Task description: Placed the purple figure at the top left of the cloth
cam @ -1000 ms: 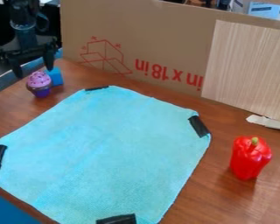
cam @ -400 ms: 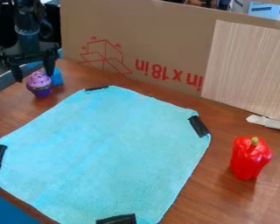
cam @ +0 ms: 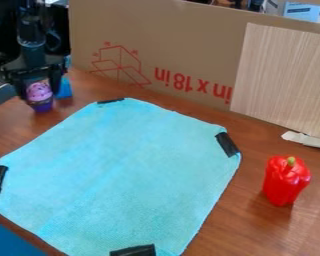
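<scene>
In the camera view, from where I stand, the black gripper [cam: 38, 95] is down over the purple figure [cam: 41, 105], a little cupcake with a pinkish-purple top, at the upper left of the wooden surface [cam: 283, 235]. The fingers [cam: 56, 84] stand wide, one on each side of it, and I can't make out any firm squeeze. The cupcake sits upright off the cloth [cam: 122, 170], in front of a blue block [cam: 64, 89].

So I'd call this early going: the gripper is lined up around the right thing, and that's about all that's done. The grasp, the lift, the carry over the cloth's edge and the setting down at its top left are all left to do. The cloth lies fairly flat, taped at its corners, and the red pepper [cam: 285, 181] well apart on the right shouldn't get in the way.
</scene>
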`<move>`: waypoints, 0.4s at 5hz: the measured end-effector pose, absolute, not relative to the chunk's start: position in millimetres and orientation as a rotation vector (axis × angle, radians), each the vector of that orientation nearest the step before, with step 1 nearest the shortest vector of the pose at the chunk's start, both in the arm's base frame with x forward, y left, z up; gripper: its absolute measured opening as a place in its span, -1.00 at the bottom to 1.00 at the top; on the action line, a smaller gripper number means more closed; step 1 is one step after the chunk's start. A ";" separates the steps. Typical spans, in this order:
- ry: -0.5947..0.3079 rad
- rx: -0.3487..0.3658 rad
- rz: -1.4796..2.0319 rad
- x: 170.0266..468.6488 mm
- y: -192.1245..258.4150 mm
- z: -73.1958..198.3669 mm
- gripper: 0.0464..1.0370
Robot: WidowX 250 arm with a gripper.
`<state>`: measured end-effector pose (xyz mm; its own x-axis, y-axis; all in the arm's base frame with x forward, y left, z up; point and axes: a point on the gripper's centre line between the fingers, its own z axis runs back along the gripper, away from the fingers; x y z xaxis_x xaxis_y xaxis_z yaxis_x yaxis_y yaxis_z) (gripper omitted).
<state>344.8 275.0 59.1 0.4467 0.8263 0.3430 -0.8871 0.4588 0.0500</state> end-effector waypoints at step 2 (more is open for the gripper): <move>-0.297 0.224 1.076 345.2 276.0 59.3 0.52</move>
<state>345.2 276.0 59.3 0.4411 0.8286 0.3448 -0.8882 0.4582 0.0349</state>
